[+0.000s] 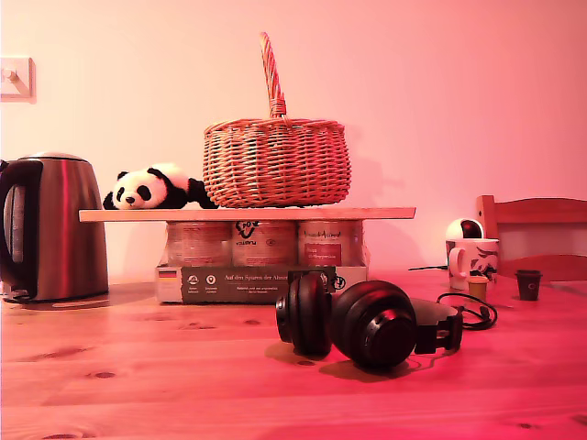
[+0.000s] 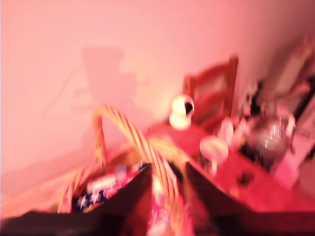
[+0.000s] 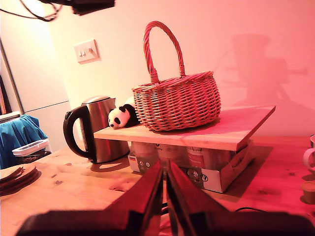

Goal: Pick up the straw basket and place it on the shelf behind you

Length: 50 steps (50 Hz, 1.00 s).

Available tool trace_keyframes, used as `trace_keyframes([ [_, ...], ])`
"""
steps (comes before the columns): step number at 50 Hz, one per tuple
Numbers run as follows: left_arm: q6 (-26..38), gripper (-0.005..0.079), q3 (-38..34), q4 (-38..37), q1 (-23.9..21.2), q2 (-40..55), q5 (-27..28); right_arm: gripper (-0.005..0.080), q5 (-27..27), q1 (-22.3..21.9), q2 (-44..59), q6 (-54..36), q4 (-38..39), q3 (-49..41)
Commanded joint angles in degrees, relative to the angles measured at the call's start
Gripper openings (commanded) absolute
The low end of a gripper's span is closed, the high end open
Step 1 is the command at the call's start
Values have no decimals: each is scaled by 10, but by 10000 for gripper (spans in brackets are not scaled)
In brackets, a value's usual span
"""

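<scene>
My first end effector [image 2: 165,189] gapes, jaws spread; my second end effector [image 3: 163,191] nearly closed.

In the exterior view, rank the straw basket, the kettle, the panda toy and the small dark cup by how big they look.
Largest to smallest, as they look:
1. straw basket, counting its tall handle
2. kettle, close behind; it is cut off at the exterior view's left edge
3. panda toy
4. small dark cup

The exterior view sits low at table height, facing the wall. Both wrist views look along dark fingers, the first blurred and close above the straw basket [image 2: 123,162], the second farther back; all share the basket.
</scene>
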Motion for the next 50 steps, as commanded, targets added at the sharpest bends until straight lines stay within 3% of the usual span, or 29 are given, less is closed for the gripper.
trace_keyframes([
  [1, 25, -22, 14, -20, -6, -8, -1, -10, -2, 2, -3, 0, 5, 9],
  [16, 42, -22, 43, -137, -5, -8, -50, -10, 1, 2, -3, 0, 12, 9],
  [29, 59, -22, 43, -149, -5, -8, -48, -10, 1, 2, -3, 0, 27, 9],
  [36, 58, -22, 43, -192, -5, -10, -76, -10, 2, 2, -3, 0, 28, 9],
  [44, 47, -22, 40, -193, -5, -12, -129, -10, 2, 2, -3, -1, 29, 9],
  [50, 47, -22, 38, -193, -5, -23, -139, -10, 2, 2, -3, -4, 30, 9],
])
